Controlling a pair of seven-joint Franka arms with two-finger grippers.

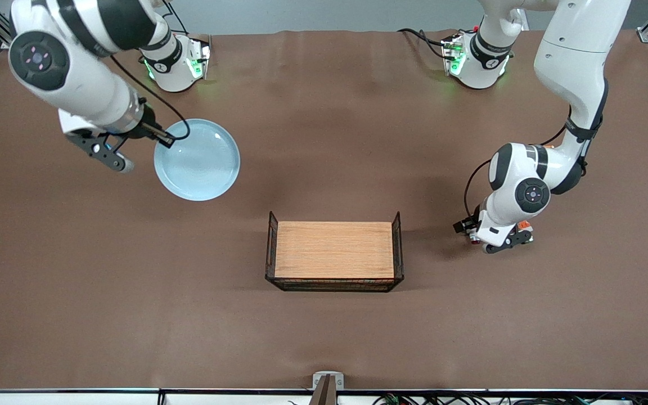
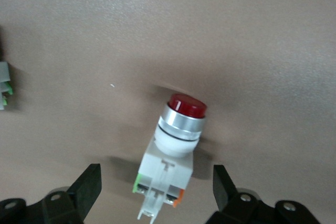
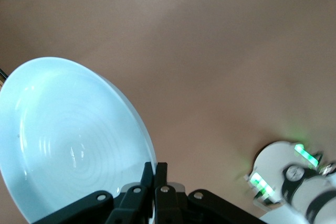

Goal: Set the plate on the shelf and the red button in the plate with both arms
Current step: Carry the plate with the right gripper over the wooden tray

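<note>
1. Front view: right end effector (image 1: 162, 138) sits at the rim of the plate (image 1: 197, 160), toward the right arm's end of the surface (image 1: 324, 112). Plate appears raised and tilted; surface contact uncertain.
2. Right wrist view: fingers (image 3: 148, 177) pressed together on the plate's (image 3: 68, 140) rim, pinching it. The plate slants across the view, brown surface past it.
3. Front view: left end effector (image 1: 478, 236) is low over the surface toward the left arm's end, beside the wire basket (image 1: 334, 253) with its wooden top.
4. Left wrist view: left end effector (image 2: 156, 184) is spread wide, fingers (image 2: 89, 182) either side of the red button (image 2: 176, 140), not touching it.
5. Button lies on its side on the surface, red cap pointing away from the fingers, white body and orange block between them.
</note>
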